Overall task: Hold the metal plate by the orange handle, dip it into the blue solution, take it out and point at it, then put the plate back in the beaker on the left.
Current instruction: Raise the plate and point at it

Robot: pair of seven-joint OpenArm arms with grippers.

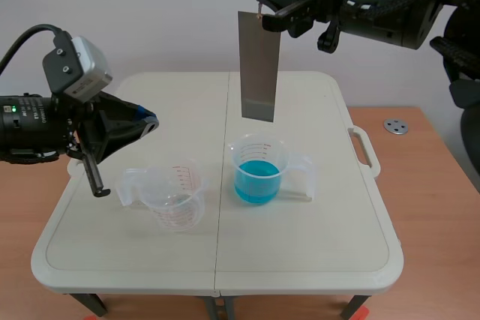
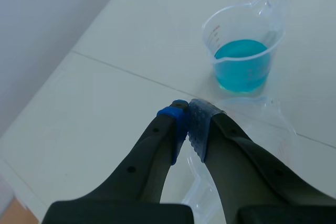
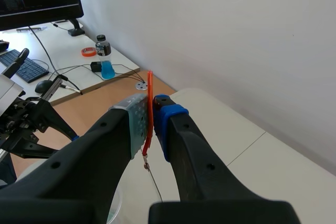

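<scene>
Nearest you, the empty cup (image 1: 174, 198) stands on the bench (image 1: 300, 249) near your left jaws (pressed together on nothing), then the cup of blue liquid (image 1: 260, 174), and above it hangs the metal plate (image 1: 259, 65), its orange handle (image 3: 149, 114) pinched in your right jaws.

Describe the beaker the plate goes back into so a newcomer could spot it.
On the white table, two clear beakers flank the middle seam. The empty beaker sits nearer the left gripper; the other beaker holds blue solution.
</scene>
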